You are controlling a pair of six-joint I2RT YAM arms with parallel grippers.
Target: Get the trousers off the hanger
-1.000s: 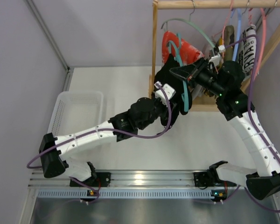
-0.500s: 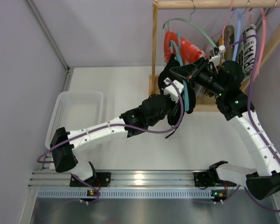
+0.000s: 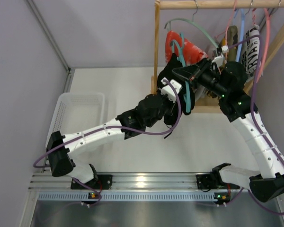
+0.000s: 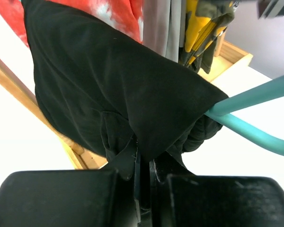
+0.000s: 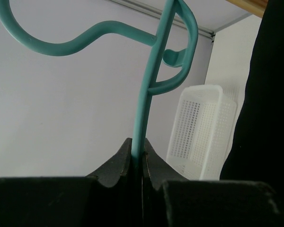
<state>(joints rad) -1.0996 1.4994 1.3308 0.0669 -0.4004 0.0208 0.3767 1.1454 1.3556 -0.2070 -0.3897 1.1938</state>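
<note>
White basket sits on the counter, far left. Left tool is clenched on a lower fold of the black trousers. Trousers are draped over the teal hanger, in front of the wooden rack and off the counter. Right tool is clamped on the hanger's stem below the hook. Hook isn't on the rail. Red garment hangs just behind the trousers.

A: Where does the teal plastic hanger run beneath the black cloth trousers?
B: Covered; can't tell. From above, the wooden rack runs off the top edge.
</note>
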